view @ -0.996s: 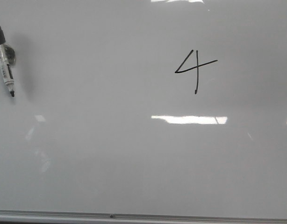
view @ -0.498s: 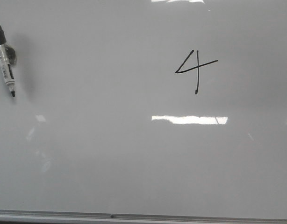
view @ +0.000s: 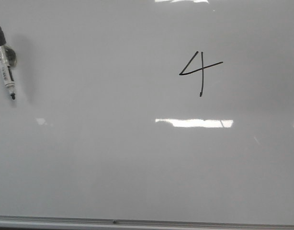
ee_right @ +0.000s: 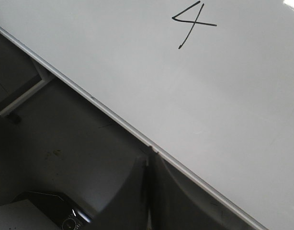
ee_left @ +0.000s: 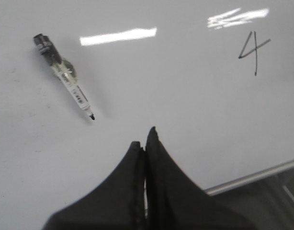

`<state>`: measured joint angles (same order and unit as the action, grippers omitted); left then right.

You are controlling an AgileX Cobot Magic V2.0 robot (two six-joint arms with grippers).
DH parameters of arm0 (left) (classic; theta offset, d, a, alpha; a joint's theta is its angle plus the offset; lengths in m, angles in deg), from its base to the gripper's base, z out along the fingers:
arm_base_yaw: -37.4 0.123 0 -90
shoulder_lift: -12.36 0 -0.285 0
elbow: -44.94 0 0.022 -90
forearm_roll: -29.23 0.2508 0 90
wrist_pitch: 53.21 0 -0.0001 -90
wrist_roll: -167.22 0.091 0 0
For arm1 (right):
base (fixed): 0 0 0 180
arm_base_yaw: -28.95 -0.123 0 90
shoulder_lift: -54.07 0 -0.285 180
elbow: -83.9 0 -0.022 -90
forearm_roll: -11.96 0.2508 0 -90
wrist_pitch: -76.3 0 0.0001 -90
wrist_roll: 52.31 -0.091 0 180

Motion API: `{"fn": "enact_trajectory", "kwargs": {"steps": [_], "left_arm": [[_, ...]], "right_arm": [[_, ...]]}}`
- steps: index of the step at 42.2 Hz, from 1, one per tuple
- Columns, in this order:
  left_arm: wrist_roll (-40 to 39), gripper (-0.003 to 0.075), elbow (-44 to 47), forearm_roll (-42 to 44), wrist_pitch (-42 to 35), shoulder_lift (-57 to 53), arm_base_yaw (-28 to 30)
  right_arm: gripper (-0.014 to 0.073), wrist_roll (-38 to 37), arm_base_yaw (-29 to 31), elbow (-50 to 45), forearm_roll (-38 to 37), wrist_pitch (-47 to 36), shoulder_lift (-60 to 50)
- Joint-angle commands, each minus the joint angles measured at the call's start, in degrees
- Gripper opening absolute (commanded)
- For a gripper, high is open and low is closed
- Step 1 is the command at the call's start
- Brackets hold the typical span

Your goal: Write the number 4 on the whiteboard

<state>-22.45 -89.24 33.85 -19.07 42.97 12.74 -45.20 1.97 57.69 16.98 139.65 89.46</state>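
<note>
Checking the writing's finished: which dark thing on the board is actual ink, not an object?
The number 4, thin flat strokes on the whiteboard. The marker at its left edge is solid and casts a shadow.

From the front my whiteboard [view: 137, 158] runs off every edge but the near frame; the marker [view: 4, 64] has its cap end clipped at the left border, label print too small to read; neither gripper shows there.

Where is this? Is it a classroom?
I can't tell for sure. It could be a classroom or a workroom. Nearly all you see is a big whiteboard with a 4 written on it, a marker lying on it, and bright ceiling lights reflected in it.
</note>
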Motion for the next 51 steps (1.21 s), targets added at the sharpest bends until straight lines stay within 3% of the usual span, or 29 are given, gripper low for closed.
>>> {"fn": "enact_trajectory", "kwargs": {"steps": [1,10,18,26,39,51], "left_arm": [[0.11,-0.0020,5.04,-1.85,-10.58,-5.95,5.29],[5.35,-0.0020,18.15,-1.85,-22.56,-17.70,15.25],[5.35,-0.0020,23.26,-4.94,-22.83,-22.88,22.56],[5.48,-0.0020,25.60,-5.12,-25.00,-23.93,22.15],[5.61,-0.0020,32.21,-4.96,-37.28,-24.07,20.65],[5.90,-0.0020,32.07,-4.62,-39.45,-24.07,19.43]], "right_arm": [[-0.0069,0.41,0.37,1.77,-0.43,-3.54,0.34],[-0.0069,0.41,0.37,1.77,-0.43,-3.54,0.34],[-0.0069,0.41,0.37,1.77,-0.43,-3.54,0.34],[-0.0069,0.41,0.37,1.77,-0.43,-3.48,0.34],[-0.0069,0.41,0.37,1.77,-0.43,-3.35,0.34],[-0.0069,0.41,0.37,1.77,-0.43,-3.23,0.34]]}}
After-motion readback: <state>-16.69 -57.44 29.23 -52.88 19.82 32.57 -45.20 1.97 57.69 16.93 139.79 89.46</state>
